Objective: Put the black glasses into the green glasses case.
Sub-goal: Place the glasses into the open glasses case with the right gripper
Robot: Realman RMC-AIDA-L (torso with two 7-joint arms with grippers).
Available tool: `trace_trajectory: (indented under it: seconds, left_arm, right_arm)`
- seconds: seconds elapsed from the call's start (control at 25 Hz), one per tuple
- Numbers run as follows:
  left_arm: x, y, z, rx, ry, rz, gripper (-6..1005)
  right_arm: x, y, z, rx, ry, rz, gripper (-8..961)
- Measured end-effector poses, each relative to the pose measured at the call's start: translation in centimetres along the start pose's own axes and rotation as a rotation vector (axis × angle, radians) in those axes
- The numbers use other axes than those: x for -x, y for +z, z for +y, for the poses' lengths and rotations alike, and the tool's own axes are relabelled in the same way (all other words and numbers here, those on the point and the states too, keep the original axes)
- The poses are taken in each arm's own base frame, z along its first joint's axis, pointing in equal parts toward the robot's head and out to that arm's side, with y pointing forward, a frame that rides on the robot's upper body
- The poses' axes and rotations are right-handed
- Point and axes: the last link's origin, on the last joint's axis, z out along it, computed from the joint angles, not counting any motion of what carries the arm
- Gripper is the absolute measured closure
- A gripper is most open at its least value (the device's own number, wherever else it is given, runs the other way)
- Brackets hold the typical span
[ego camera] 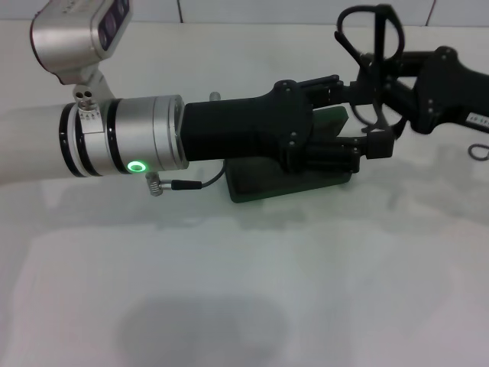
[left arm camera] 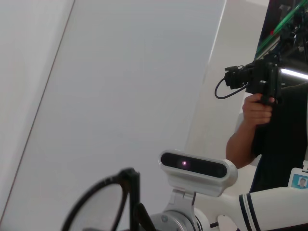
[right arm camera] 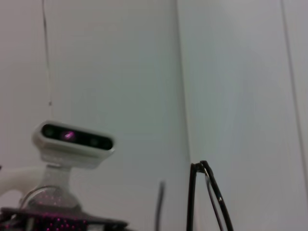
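From the head camera, my left arm fills the frame, reaching across the white table (ego camera: 229,306) with its left gripper (ego camera: 367,115) spread wide over the green glasses case (ego camera: 252,187). Its upper finger (ego camera: 321,86) and lower finger (ego camera: 332,157) stand well apart and meet the right gripper (ego camera: 386,99), which comes in from the right. Between them, raised above the table and just beyond the case, are the black glasses (ego camera: 374,38), standing on edge, lenses uppermost.

I read this as a hand-over or re-grip in mid-air. To do it well, I would close one pair of fingers on the frame's bridge or temple hinge before the other lets go, keep the squeeze light on the thin wire, then turn the frame flat and lower it lengthwise into the case.

Much is hidden. The left arm covers most of the case, so I cannot tell whether its lid stands open. The right gripper has the glasses, its fingers closed on them. The left wrist camera shows only a lens rim (left arm camera: 103,204), the right wrist camera only the edge of the frame (right arm camera: 204,197); neither shows the case.
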Motion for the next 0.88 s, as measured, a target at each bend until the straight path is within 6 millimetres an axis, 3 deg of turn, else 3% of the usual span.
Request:
trace_trajectory:
  seconds: [0.6, 0.88]
  left_arm:
    - [0.3, -0.6, 0.0, -0.016, -0.006, -0.001, 106]
    - [0.3, -5.2, -0.8, -0.208, -0.012, 0.124, 106]
  right_arm:
    - [-0.6, 0.2, 0.5, 0.023, -0.003, 0.023, 835]
    - [-1.6, -0.5, 0.6, -0.018, -0.189, 0.042, 835]
